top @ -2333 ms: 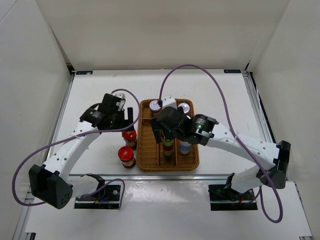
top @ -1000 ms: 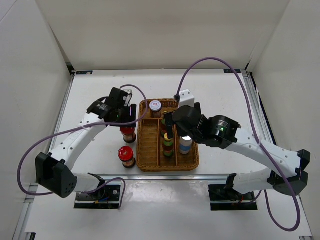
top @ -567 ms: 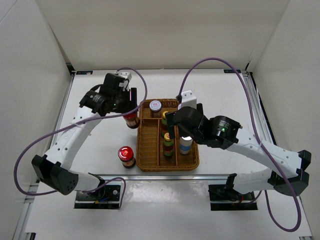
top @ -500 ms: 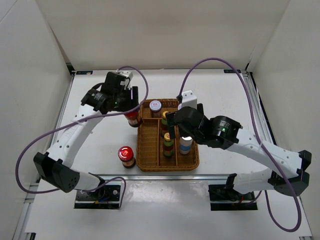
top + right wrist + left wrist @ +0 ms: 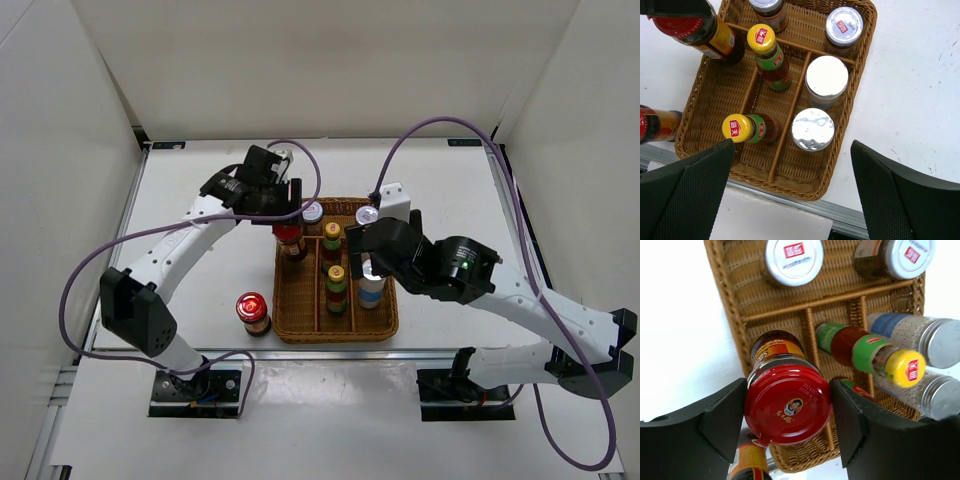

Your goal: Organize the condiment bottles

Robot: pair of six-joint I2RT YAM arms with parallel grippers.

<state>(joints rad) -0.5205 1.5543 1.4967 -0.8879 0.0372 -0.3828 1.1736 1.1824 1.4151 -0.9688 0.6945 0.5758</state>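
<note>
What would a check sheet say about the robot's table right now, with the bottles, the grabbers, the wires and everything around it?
Surface: white table with a wicker tray on it.
Job's things: two yellow-capped bottles and four silver-lidded bottles are in the tray. The held red-lidded jar hangs over the tray's left compartment. The second red-lidded jar stands on the table, left of the tray.
Clutter: nothing seen.
Grippers: left gripper shut on the held red-lidded jar. Right gripper open and empty above the tray.
Cables: a purple cable loops off each arm.
Surroundings: white walls on three sides.
</note>
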